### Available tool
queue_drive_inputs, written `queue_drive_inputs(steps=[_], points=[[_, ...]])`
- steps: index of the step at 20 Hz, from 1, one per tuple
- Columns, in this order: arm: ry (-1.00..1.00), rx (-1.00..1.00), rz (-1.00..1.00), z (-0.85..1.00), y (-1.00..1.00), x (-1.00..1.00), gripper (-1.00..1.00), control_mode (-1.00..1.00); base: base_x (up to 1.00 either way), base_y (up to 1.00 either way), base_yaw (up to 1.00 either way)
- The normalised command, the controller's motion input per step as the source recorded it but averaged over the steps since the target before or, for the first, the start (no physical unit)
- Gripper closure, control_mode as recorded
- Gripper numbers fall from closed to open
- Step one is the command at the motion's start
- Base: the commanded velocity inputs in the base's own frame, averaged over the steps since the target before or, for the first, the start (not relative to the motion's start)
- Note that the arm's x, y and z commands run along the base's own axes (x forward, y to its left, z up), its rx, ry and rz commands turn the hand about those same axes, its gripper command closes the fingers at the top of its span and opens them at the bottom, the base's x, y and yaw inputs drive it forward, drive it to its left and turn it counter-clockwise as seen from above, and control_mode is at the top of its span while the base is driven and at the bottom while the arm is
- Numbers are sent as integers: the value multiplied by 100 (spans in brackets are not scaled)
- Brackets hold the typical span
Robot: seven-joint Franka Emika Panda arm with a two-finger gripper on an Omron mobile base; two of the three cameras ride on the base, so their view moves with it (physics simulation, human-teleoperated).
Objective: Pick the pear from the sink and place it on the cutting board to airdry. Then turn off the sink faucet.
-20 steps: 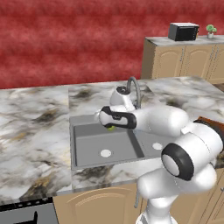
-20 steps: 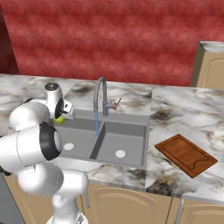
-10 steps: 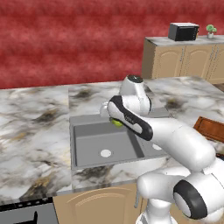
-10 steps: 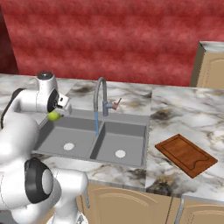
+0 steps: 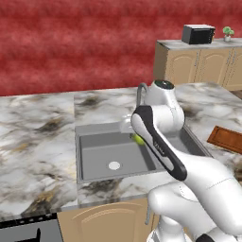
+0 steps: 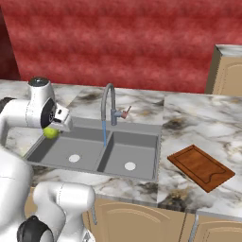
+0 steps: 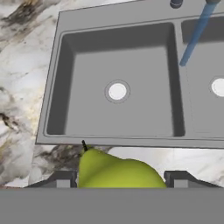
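Hand view: gripper (image 7: 119,180) clamps the pear (image 7: 116,171) at bottom centre, above the sink (image 7: 52,105) rim. Right base view: cutting board (image 6: 201,167) sits lower right. Carry high & level past the faucet (image 6: 108,104), w/ the grip kept firm; lower gently onto the board.

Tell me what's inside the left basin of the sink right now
Only its white round drain shows on the floor of the left basin of the sink. The pear is out, held in the gripper. The arm hides some of that basin in the left base view.
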Motion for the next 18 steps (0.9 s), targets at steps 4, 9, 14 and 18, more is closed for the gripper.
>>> queue_drive_inputs(steps=[4,9,14,18], points=[[-9,0,-4,0,0,-91,100,-100,0,0,0],[-9,-5,-2,16,-17,-60,100,-100,0,0,0],[-2,-4,-2,31,-60,-45,100,-100,0,0,0],[-2,-5,-5,33,-63,-35,100,-100,0,0,0]])
